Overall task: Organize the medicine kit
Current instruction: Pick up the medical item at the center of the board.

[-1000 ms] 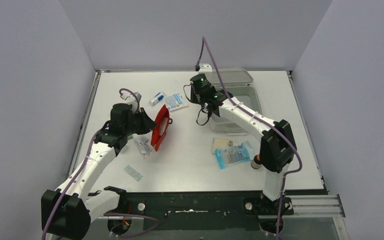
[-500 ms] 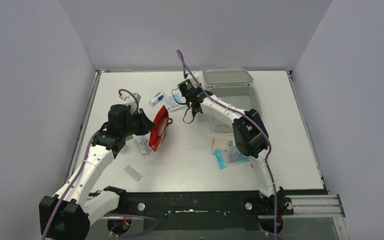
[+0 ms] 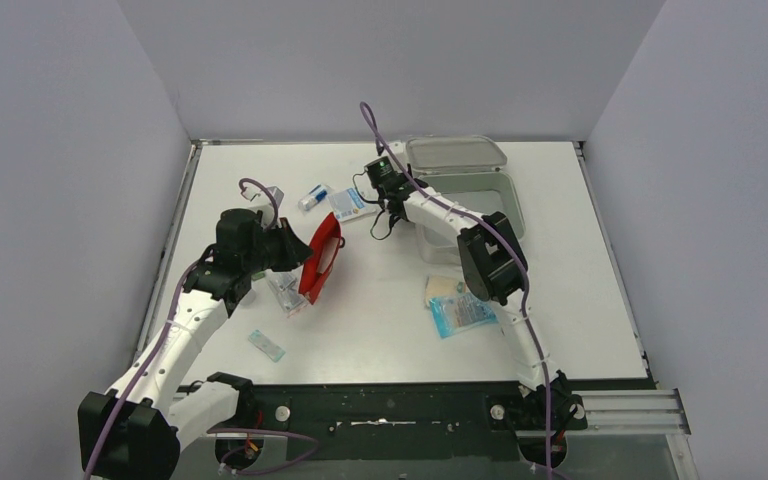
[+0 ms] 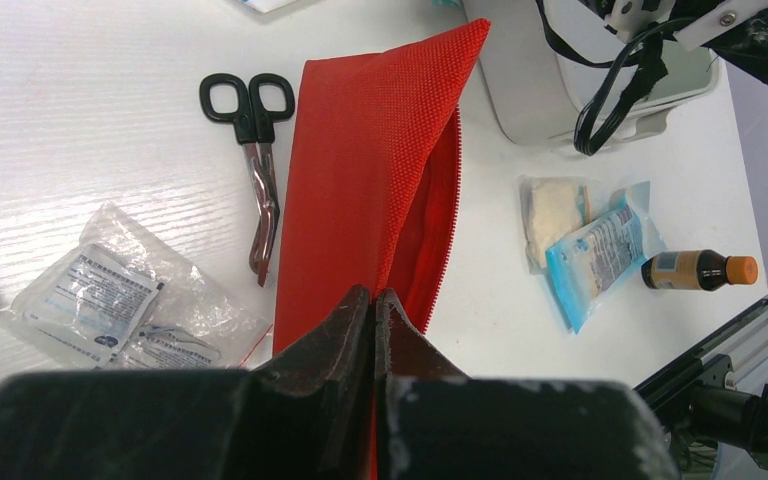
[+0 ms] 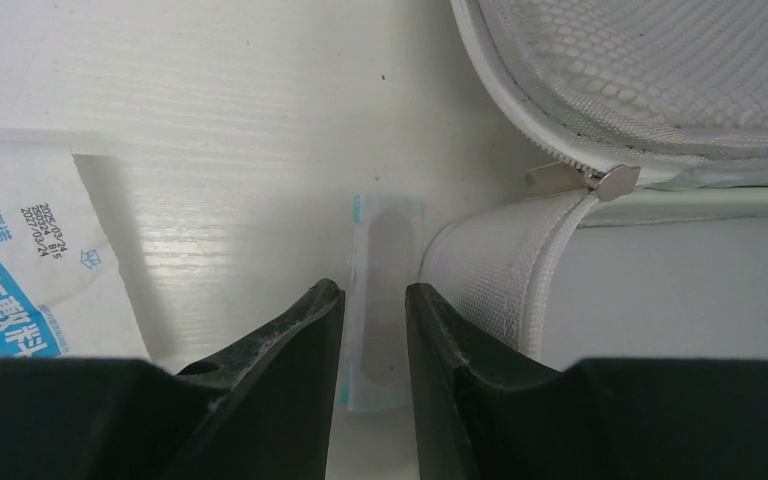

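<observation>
The kit (image 3: 498,193) stands with its lid open at the far side of the bench (image 3: 580,300). A plaster strip (image 5: 385,235) lies just left of the kit, against its wall. The right end effector (image 5: 373,320) hangs over the strip, fingers slightly parted and holding nothing. Further left of the kit, the left end effector (image 4: 373,312) is clamped on a red pouch (image 4: 370,170) held on edge. Scissors (image 4: 257,160) lie on the pouch's side away from the kit.
</observation>
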`<state>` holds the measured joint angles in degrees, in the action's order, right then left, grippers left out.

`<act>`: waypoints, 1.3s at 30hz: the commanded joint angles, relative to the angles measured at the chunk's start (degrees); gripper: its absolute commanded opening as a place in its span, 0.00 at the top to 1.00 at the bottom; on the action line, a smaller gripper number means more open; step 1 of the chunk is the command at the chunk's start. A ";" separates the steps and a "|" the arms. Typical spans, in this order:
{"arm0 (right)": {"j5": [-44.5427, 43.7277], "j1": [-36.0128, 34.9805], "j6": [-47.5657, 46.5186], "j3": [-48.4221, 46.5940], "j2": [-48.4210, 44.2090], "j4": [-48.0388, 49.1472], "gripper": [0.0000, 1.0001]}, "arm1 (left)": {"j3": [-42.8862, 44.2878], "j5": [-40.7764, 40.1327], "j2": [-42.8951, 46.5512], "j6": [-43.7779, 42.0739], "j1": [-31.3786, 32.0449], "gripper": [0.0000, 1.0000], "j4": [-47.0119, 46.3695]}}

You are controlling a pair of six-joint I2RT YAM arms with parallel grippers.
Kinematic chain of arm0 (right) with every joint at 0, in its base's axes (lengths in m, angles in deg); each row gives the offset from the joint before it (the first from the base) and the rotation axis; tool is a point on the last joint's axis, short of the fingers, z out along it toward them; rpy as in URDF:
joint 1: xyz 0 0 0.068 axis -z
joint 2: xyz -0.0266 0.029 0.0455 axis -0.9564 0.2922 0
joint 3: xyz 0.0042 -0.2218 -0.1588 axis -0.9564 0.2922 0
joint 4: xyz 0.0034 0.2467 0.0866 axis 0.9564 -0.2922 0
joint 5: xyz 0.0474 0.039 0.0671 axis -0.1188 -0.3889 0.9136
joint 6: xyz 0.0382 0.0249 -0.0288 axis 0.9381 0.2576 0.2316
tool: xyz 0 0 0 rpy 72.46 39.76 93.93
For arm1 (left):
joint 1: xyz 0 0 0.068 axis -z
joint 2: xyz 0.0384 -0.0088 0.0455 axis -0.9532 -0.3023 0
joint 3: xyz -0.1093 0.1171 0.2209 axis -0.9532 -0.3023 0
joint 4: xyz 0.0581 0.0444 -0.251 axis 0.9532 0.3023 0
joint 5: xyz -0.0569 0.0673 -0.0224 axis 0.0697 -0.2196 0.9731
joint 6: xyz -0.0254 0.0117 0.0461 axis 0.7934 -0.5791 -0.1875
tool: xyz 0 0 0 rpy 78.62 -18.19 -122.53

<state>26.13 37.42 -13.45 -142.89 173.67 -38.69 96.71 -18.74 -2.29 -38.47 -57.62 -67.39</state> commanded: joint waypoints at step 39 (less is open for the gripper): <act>12.31 -2.27 5.75 16.63 -12.67 4.25 1.00 | 1.35 0.74 1.66 -1.44 -1.66 1.00 -0.60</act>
<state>34.48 35.78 -10.04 -130.06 168.45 -35.67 96.71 -18.37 -2.20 -38.90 -58.52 -66.91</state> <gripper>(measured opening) 0.023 0.009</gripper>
